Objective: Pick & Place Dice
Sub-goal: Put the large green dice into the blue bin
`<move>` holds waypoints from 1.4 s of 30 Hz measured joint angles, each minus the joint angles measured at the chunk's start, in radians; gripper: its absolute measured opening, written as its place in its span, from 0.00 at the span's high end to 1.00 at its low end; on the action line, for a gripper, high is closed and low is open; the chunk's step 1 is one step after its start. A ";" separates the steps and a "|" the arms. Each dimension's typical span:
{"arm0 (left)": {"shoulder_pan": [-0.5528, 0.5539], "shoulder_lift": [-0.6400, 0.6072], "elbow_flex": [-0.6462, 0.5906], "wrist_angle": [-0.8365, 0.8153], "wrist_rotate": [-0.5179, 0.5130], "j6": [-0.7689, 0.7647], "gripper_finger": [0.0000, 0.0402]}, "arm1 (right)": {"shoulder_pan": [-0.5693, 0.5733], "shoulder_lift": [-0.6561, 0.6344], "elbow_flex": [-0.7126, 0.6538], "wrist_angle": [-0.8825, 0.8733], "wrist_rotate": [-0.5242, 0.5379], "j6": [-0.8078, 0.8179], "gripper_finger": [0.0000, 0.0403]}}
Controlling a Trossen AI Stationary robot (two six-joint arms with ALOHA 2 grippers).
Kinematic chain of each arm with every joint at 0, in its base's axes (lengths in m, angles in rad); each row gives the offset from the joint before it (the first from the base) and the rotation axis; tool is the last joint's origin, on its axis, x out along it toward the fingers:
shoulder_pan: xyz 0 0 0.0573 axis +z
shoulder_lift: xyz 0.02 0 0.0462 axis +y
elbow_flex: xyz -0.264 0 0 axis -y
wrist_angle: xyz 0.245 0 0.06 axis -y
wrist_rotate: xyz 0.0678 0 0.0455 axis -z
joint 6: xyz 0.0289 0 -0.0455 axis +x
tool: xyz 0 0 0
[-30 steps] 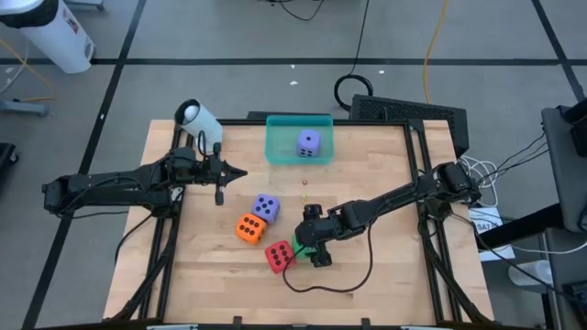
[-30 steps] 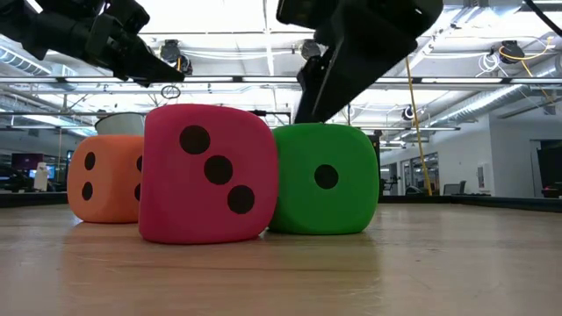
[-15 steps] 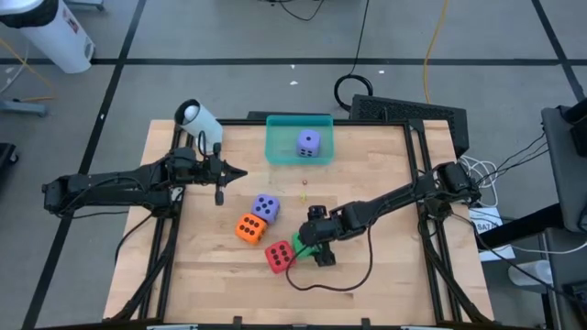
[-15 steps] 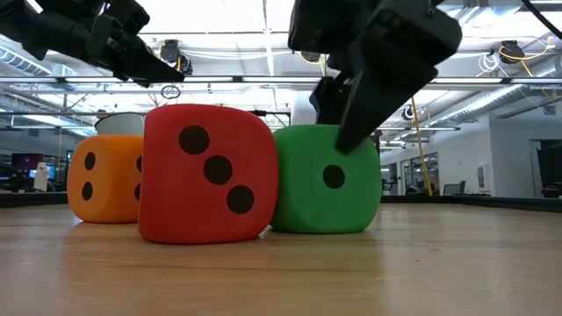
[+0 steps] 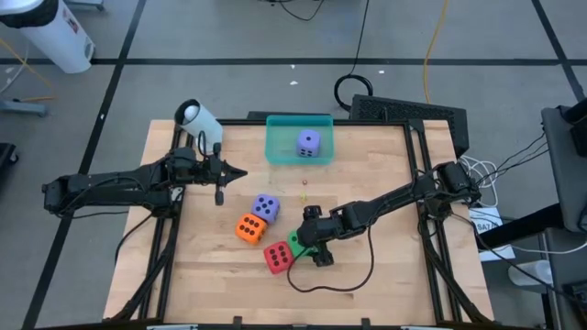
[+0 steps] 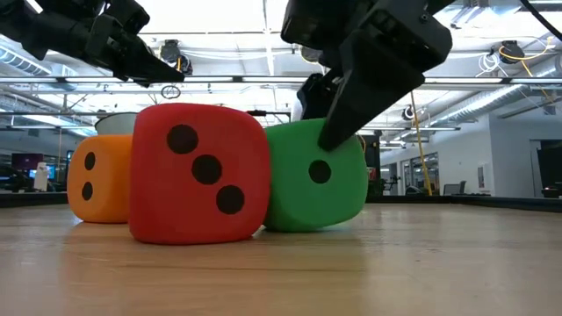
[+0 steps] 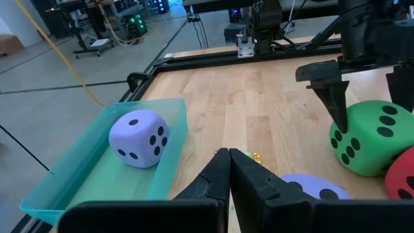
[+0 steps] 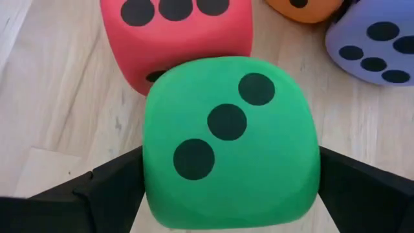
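The wooden table (image 5: pixel 367 165) carries a shallow teal tray (image 5: pixel 280 147) at its far edge, and in the tray sits one purple die (image 5: pixel 308 142). The other four dice lie grouped near the table's middle: a second purple die (image 5: pixel 266 207), the orange die (image 5: pixel 249 228) just beside it, the red die (image 5: pixel 277 258) nearer the front edge, and the green die (image 5: pixel 299 244) pressed against the red one.

The right gripper (image 5: pixel 310 244) is down over the green die, which sits between its two dark fingers (image 8: pixel 110 188); the fingers are spread about as wide as the die and press its two opposite sides (its three-pip face looks straight up at the wrist camera). In the low view the green die (image 6: pixel 318 175) is tilted, its outer lower edge raised off the wood while its other side leans on the red die (image 6: pixel 198 173); the orange die (image 6: pixel 101 178) stands behind them.

The left gripper (image 5: pixel 232 172) hangs above the table's left part, well apart from the dice, its fingers (image 7: pixel 220 178) closed together on nothing.
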 joint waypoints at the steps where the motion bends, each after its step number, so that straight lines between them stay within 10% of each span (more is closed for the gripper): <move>1: 0.000 0.000 0.000 0.000 0.000 0.000 0.95 | -0.004 0.000 0.000 -0.001 -0.008 0.001 0.02; 22: 0.000 0.000 0.000 0.008 -0.018 0.000 0.95 | -0.135 -0.201 0.003 -0.043 0.210 -0.053 0.02; 42: 0.000 0.000 0.000 0.016 -0.018 0.015 0.95 | -0.668 -0.262 0.002 0.090 0.234 -0.261 0.02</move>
